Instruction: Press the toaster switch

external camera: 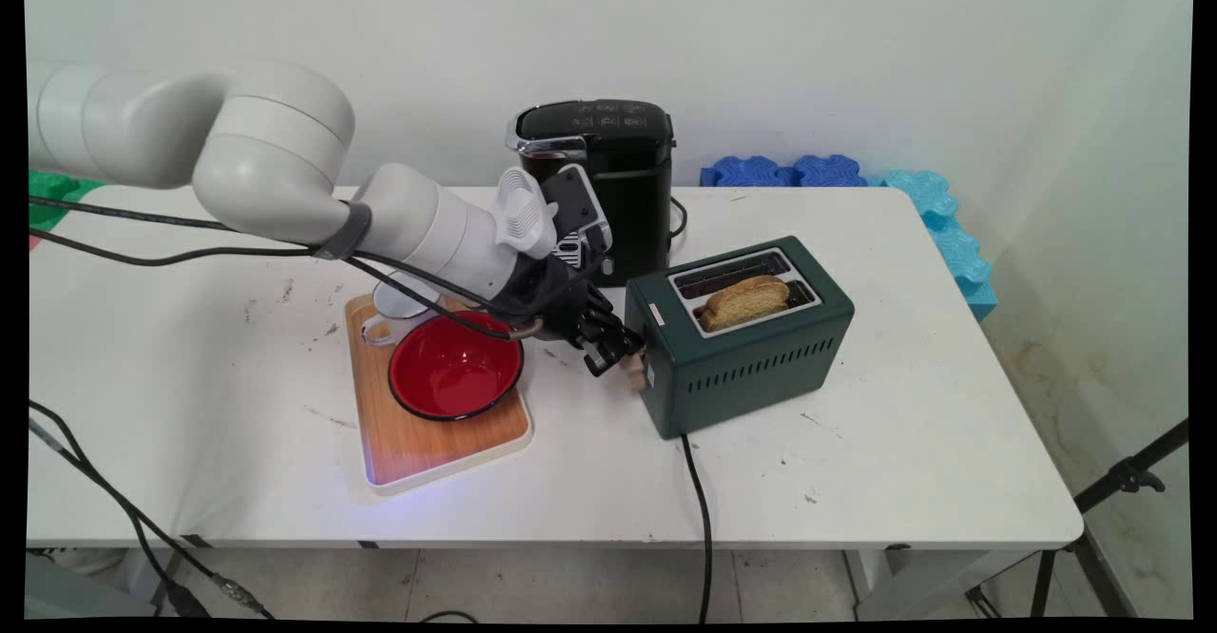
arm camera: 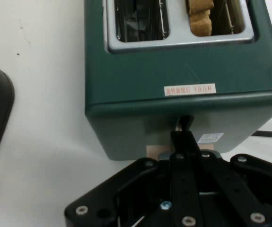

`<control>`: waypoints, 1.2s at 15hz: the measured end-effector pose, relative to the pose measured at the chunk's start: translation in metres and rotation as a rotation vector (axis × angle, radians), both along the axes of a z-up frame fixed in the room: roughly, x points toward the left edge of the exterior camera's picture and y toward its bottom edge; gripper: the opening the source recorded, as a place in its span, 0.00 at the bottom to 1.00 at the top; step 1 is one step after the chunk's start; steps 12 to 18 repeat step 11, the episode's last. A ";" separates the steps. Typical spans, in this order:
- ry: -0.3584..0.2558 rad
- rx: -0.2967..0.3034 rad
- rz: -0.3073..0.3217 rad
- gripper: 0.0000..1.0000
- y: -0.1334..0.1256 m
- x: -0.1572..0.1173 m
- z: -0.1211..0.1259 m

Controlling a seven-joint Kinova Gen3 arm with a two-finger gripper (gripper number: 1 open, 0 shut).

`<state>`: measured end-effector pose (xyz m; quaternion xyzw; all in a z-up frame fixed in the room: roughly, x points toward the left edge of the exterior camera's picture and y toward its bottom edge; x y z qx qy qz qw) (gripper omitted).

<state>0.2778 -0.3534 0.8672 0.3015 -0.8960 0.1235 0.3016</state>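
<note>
**Toaster lever at the claw's tip**

Dark green metal two-slot toaster (external camera: 751, 348) stands on the white bench (external camera: 903, 462), a browned bread slice (external camera: 746, 300) in its near slot. The black claw (external camera: 618, 359) meets its left end face, fingers pressed together at the beige lever (arm camera: 155, 150), long axis running away rightward.

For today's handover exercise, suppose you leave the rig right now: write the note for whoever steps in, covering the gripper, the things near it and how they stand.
Gripper: low at the green toaster's end face, fingers together at its lever; contact likely.
Toaster: a bread slice stands up out of one slot, the other slot is empty; its cord runs off the table's near edge.
Wooden tray: left of the gripper, holding a red bowl and a white mug.
Black coffee machine: behind the gripper, by the wall.
</note>
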 end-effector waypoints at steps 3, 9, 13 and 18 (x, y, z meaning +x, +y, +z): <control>0.002 0.000 -0.001 0.00 0.001 0.001 -0.002; 0.003 0.002 -0.005 0.00 0.006 0.005 -0.003; 0.002 0.003 -0.006 0.00 0.008 0.007 -0.004; 0.002 0.003 -0.006 0.00 0.008 0.007 -0.004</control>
